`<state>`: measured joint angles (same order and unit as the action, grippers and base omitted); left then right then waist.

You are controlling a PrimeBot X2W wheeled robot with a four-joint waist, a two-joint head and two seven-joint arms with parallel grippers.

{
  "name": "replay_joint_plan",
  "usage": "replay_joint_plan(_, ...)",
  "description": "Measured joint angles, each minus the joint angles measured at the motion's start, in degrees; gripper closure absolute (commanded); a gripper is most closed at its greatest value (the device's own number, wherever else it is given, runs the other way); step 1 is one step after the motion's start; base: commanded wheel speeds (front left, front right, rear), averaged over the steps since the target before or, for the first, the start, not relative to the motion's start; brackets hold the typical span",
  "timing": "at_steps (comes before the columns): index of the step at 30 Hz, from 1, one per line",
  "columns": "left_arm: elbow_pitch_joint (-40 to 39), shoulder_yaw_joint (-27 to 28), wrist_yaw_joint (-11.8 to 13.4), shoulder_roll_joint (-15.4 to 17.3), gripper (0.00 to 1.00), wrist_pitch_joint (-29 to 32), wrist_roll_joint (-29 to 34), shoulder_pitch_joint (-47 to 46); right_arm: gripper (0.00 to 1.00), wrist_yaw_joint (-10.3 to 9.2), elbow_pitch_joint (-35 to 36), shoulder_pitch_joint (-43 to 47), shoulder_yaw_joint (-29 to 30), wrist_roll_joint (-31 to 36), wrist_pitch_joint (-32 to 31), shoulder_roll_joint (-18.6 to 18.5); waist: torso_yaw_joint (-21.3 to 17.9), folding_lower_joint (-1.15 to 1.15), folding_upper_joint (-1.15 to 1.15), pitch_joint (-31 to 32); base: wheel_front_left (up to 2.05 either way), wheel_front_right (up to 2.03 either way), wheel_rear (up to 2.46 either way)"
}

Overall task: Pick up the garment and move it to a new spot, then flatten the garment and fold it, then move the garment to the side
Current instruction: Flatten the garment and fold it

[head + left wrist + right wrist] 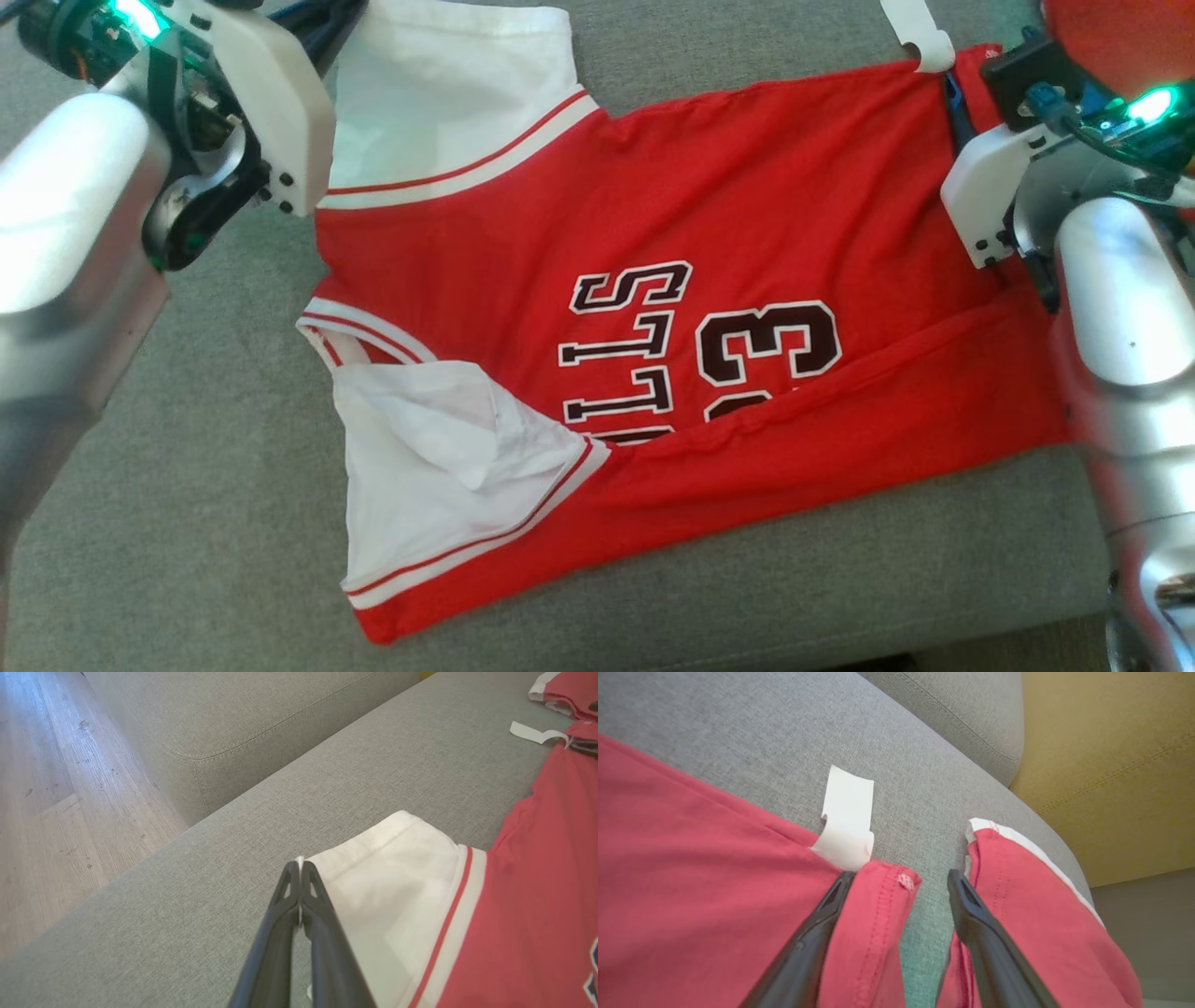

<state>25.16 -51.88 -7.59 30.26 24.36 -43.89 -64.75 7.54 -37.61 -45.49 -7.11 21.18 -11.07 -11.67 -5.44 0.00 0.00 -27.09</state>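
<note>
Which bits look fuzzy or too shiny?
Head view: the left forearm and right forearm glare white, while the jersey is sharp. Left wrist view: the left hand goes fuzzy toward the bottom edge. Right wrist view: the right hand blurs low down.

A grey woven seat point(187, 523) is spread across the head view. In the left wrist view, pale wood-plank floor point(56, 788) is seen at the left and 1 grey seamed cushion point(224, 728) at the top. Mustard-yellow upholstery point(1111, 765) is seen upper right in the right wrist view.
</note>
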Motion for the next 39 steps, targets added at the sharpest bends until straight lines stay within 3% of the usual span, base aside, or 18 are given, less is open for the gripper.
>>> replay_joint_plan(3,0.1,-0.2,0.0,0.0,1.0,-0.5,-0.6,0.0,0.0,0.0,-0.6,-1.2,0.0,1.1,0.0,-0.1,0.3,0.0,0.0,0.1,0.0,0.0,0.0)
replay_joint_plan(4,0.2,-0.3,0.0,0.0,1.0,-0.5,-0.6,0.0,0.05,0.0,-0.7,-1.6,-0.1,1.3,0.0,-0.1,0.4,0.0,0.0,0.1,0.0,0.0,0.0)
replay_joint_plan(6,0.3,-0.4,0.0,0.0,1.0,-0.7,-0.6,0.0,0.25,0.0,-1.2,-2.3,-0.2,1.7,-0.1,-0.3,0.6,0.0,0.0,0.2,0.0,0.0,0.0)
replay_joint_plan(7,0.4,-0.4,0.0,0.0,1.0,-0.8,-0.6,0.0,0.25,0.0,-1.4,-2.4,-0.2,1.7,-0.1,-0.3,0.6,0.0,0.0,0.2,0.0,0.0,0.0)
replay_joint_plan(8,0.4,-0.5,0.0,0.0,1.0,-1.1,-0.9,0.0,0.51,0.0,-1.7,-2.4,-0.3,1.7,-0.1,-0.4,0.7,0.0,0.0,0.2,0.0,0.0,0.0)
replay_joint_plan(9,0.4,-0.6,0.0,0.0,1.0,-1.3,-1.0,0.0,0.64,0.0,-2.2,-2.4,-0.4,1.6,-0.3,-0.4,0.7,0.0,0.0,0.3,0.0,0.0,0.0)
replay_joint_plan(10,0.5,-0.7,0.0,0.0,1.0,-1.3,-1.2,0.0,0.88,0.0,-2.7,-2.4,-0.5,1.6,-0.6,-0.5,0.8,0.0,0.0,0.3,0.0,0.0,0.0)
replay_joint_plan(11,0.5,-0.9,0.0,0.0,1.0,-1.4,-1.2,0.0,1.0,0.0,-3.3,-2.4,-0.7,1.6,-0.9,-0.6,0.9,0.0,0.0,0.3,0.0,0.0,0.0)
replay_joint_plan(18,0.6,-1.8,0.0,0.6,1.0,-2.8,-1.5,0.0,1.0,0.0,-5.7,-3.5,-1.6,-1.2,-3.0,-2.1,1.4,0.0,0.0,0.3,0.0,0.0,0.0)
replay_joint_plan(22,0.5,-1.9,0.0,1.0,1.0,-5.7,-1.2,-0.2,1.0,0.0,-4.9,-3.3,1.4,-3.6,-0.8,-2.0,1.6,0.0,0.0,0.6,0.0,0.0,0.0)
replay_joint_plan(29,0.3,-1.4,0.0,2.0,1.0,-13.1,0.9,-1.2,1.0,0.0,-4.9,-3.0,9.5,-20.5,3.1,-0.9,2.1,0.0,0.0,1.3,0.0,0.0,0.0)
replay_joint_plan(34,0.2,-0.2,0.6,2.5,1.0,-17.7,2.2,-1.3,1.0,0.0,-3.2,-3.0,9.7,-31.7,3.3,-2.5,3.1,0.0,0.0,1.1,0.0,0.0,0.0)
replay_joint_plan(39,0.6,1.4,1.6,2.4,1.0,-22.4,3.3,-3.6,1.0,0.0,0.6,-3.1,8.1,-38.6,3.6,-6.7,4.5,0.0,0.0,0.5,0.0,0.0,0.0)
